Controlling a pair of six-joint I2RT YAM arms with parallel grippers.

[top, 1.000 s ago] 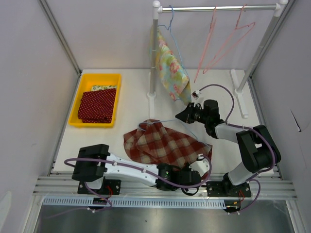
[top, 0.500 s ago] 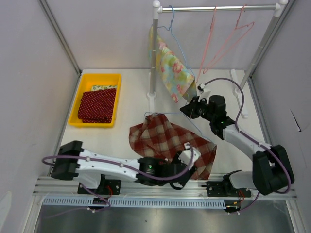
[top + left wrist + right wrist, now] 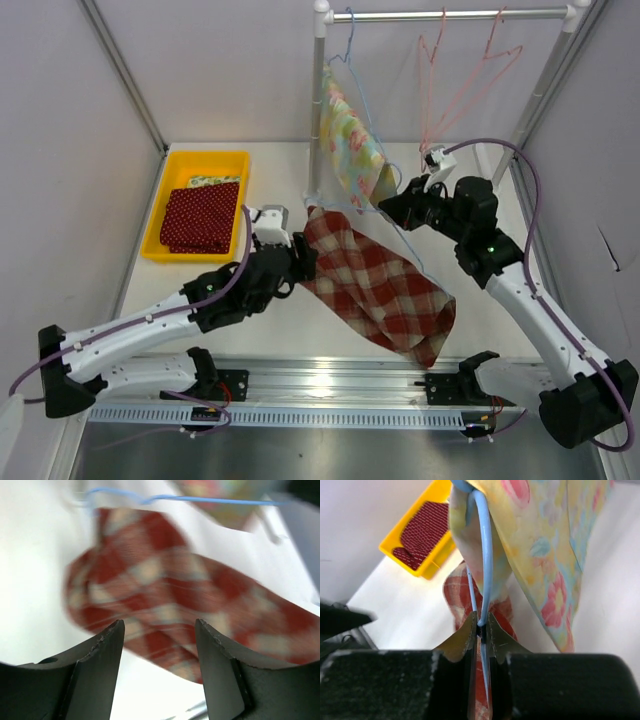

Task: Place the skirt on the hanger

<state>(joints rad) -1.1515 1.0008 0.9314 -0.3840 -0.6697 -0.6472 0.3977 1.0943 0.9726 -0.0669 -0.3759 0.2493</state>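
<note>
Now the skirt (image 3: 375, 280) hangs slanting from the blue hanger (image 3: 486, 555), between the two arms. The right gripper (image 3: 481, 628) has its jaws pinched tight on the hanger wire, with the skirt draped below them. The left gripper (image 3: 158, 630) has its jaws spread wide by the skirt's upper end; the cloth lies just ahead, not between them.

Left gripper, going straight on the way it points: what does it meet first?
Most likely the red plaid skirt, seen dead ahead between the left gripper's open jaws. The wrist view is blurred, so how near is unclear.
</note>
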